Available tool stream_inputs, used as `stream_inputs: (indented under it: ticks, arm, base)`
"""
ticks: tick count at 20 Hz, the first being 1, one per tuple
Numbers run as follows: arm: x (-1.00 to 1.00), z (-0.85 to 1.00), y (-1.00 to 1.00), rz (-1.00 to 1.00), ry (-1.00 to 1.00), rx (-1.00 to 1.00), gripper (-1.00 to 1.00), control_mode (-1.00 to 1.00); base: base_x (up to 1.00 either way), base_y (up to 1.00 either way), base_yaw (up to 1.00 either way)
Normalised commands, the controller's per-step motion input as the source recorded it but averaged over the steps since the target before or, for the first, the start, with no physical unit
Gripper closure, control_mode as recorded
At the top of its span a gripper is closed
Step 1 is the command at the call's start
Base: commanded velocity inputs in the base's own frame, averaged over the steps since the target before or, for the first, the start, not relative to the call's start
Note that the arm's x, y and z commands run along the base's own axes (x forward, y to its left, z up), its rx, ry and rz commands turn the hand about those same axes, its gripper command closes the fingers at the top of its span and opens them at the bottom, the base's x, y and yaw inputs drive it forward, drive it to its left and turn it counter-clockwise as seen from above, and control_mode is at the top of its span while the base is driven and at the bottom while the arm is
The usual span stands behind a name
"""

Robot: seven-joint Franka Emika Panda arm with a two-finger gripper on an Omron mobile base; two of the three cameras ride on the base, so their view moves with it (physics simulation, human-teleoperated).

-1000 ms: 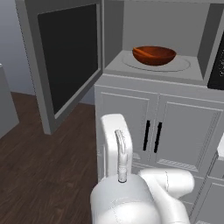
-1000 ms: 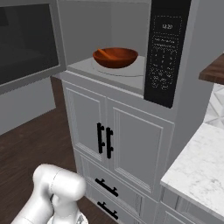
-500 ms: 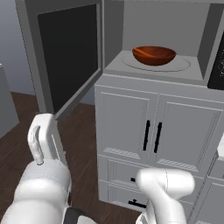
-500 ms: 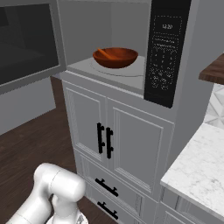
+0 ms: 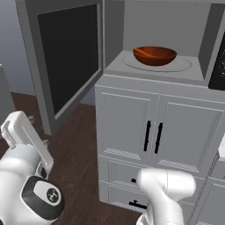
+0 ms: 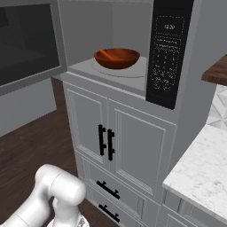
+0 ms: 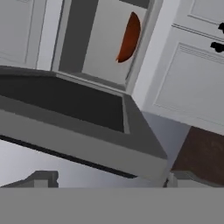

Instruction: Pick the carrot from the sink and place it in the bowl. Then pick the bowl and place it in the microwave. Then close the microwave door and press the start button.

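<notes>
The microwave (image 6: 133, 48) sits built into grey cabinets (image 6: 119, 146), its cavity open and its dark control panel (image 6: 167, 53) standing at the right side. The microwave door (image 5: 66, 61) hangs swung out to the left, its near-black window facing the room; the hand view looks along that door's edge (image 7: 78, 127) from close by (rolled on its side, so the cabinets run across the top).

The bowl (image 5: 154, 55) rests on the round plate (image 5: 182, 66) inside the cavity. From the left base view the bowl's reddish-brown wall and rim show, with the carrot inside at the left edge, and the right base view also looks over the rim and catches the carrot (image 6: 105, 54) lying inside the bowl, slanting up toward its left edge. In the hand view the bowl (image 7: 129, 37) appears as a thin brown sliver in the cavity.

The gripper (image 7: 109, 180) hangs near the outer edge of the door, its fingers (image 7: 43, 179) spread wide with nothing between them.

A white marble counter (image 6: 199, 173) lies at the right of the cabinets, and dark wood floor (image 5: 83, 145) runs below the door.
</notes>
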Motion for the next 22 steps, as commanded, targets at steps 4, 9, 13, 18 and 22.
stream_inputs:
  ticks: [4, 9, 13, 18, 22]
  arm:
    - [0.72, -0.57, 0.96, -0.11, -0.01, 0.00, -1.00, -1.00]
    - [0.35, -0.15, 0.70, -0.07, -0.02, 0.00, -1.00, -1.00]
    - [0.56, -0.16, 0.21, 0.00, 0.00, 0.05, -1.00, -1.00]
    - [0.75, -0.12, 0.05, 0.00, 0.00, 0.08, -1.00, -1.00]
    - [0.60, 0.00, -0.17, 0.00, 0.01, 0.07, -1.00, -1.00]
  base:
    - [0.00, 0.00, 0.00]
    - [0.00, 0.00, 0.00]
    - [0.00, 0.00, 0.00]
    - [0.00, 0.00, 0.00]
    - [0.00, 0.00, 0.00]
